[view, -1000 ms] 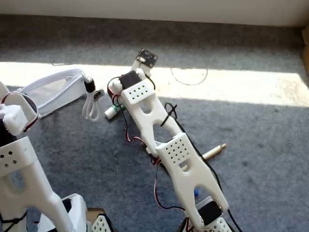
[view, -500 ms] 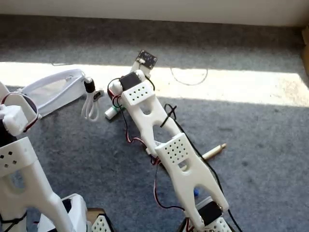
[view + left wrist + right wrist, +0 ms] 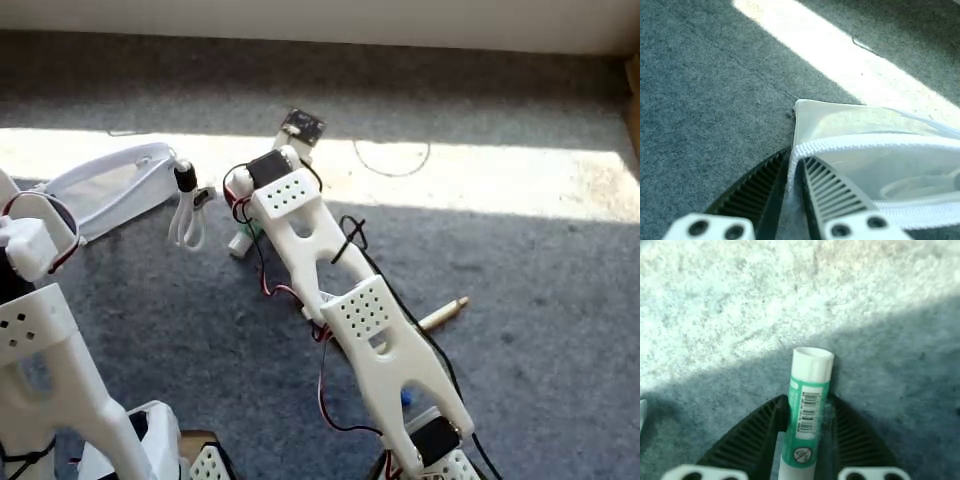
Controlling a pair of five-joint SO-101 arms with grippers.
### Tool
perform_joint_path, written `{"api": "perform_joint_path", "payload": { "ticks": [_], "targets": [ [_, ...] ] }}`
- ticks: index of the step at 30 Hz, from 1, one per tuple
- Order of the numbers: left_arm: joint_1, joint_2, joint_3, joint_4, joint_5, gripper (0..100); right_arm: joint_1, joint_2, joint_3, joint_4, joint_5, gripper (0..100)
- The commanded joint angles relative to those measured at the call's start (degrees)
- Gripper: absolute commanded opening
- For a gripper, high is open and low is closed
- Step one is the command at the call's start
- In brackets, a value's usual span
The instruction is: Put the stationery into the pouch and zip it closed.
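Right gripper (image 3: 807, 401) clamped on glue stick (image 3: 810, 377), stick held lengthwise between jaws, cap end outward. Pouch (image 3: 105, 190) lies upper left in high view, leftward of stick; rim pinched shut by left gripper (image 3: 796, 165), mouth judged open.

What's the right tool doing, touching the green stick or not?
Touching. In the right wrist view, both sides of the right tool press against the green stick.

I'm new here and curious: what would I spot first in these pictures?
Probably the green-and-white glue stick, pinched between the right arm's black fingers over the grey carpet. Next, the white pouch, its zipper edge clamped in the left arm's fingers, and the sunlit stripe on the carpet beyond it.
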Motion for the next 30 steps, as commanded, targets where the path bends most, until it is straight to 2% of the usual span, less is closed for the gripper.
{"api": "perform_joint_path", "payload": {
  "ticks": [1, 5, 12, 18, 20, 24, 30],
  "targets": [
    [-0.1, 1.0, 0.7, -0.7, 0.4, 1, 0.8, -0.3, -0.8, 3.8, 1.7, 8.3],
    [-0.1, 1.0, 0.7, -0.7, 0.4, 1, 1.8, -0.7, -1.0, 4.2, 5.4, 2.1],
    [0.3, 1.0, 0.7, -0.6, 0.4, 1, 2.7, -2.1, -2.2, 4.5, 6.5, 2.0],
    [4.7, 0.9, 0.1, -0.4, 0.4, 1, 2.8, -5.1, -9.0, 11.3, 6.8, 2.0],
    [6.3, 0.0, 0.2, -0.5, 0.4, 1, 2.8, -5.4, -12.4, 12.9, 9.9, 2.0],
    [9.5, -4.2, 0.3, -0.4, 0.4, 1, 4.2, -5.5, -17.4, 13.1, 15.9, 1.9],
    [14.9, -7.3, 0.7, -0.4, 0.4, 1, 8.7, -5.9, -20.7, 13.1, 16.2, 1.6]
  ]
}}
